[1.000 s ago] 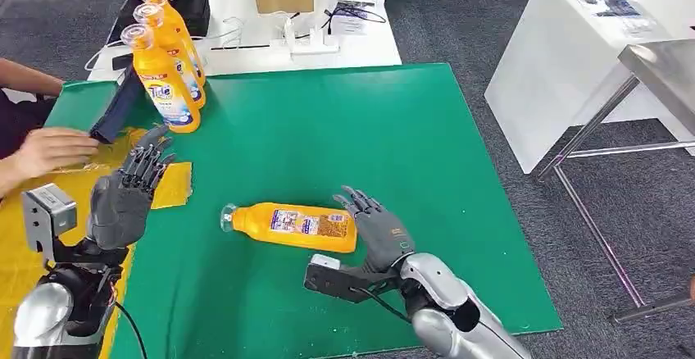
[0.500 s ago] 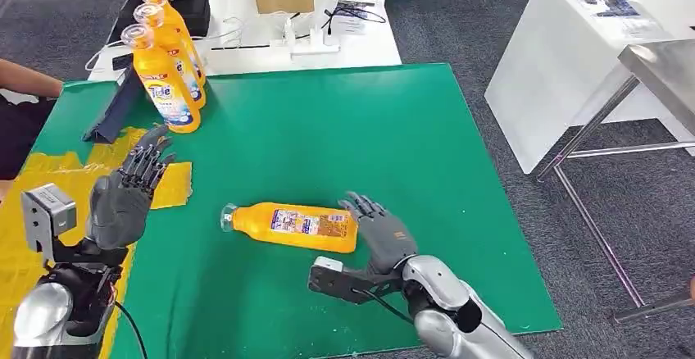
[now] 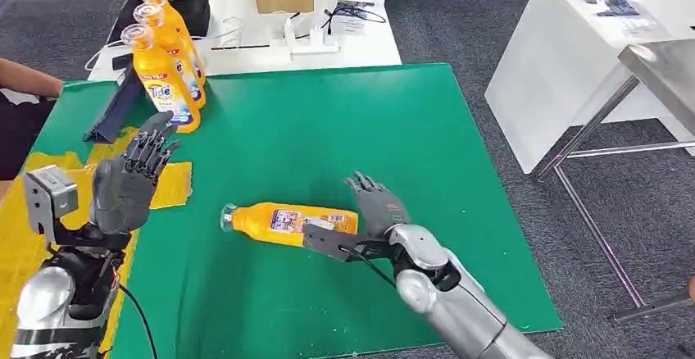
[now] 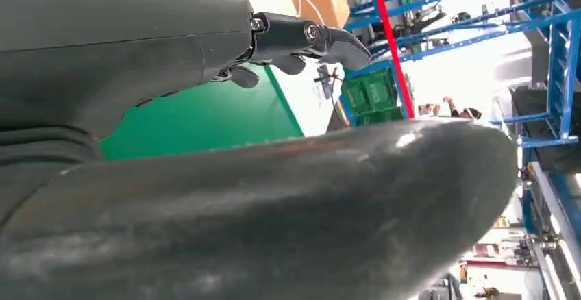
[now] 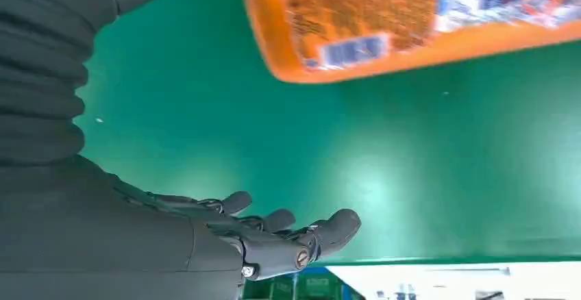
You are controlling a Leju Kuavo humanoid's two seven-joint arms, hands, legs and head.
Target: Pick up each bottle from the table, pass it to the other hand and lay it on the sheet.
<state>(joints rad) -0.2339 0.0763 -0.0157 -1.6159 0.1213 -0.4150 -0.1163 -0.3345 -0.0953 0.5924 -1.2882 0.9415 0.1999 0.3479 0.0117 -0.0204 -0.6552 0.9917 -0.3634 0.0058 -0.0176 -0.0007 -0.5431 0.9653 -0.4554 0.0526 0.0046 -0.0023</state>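
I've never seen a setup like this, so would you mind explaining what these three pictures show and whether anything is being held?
It is a humanoid robot with two silver arms. The wide picture looks down from its head; the other two come from cameras at its wrists. On the green table mat an orange plastic detergent bottle lies on its side, and three more orange bottles stand at the far left corner. The right robot hand sits open at the lying bottle's base, not gripping it. The left robot hand is raised, open and empty, above the yellow sheet.
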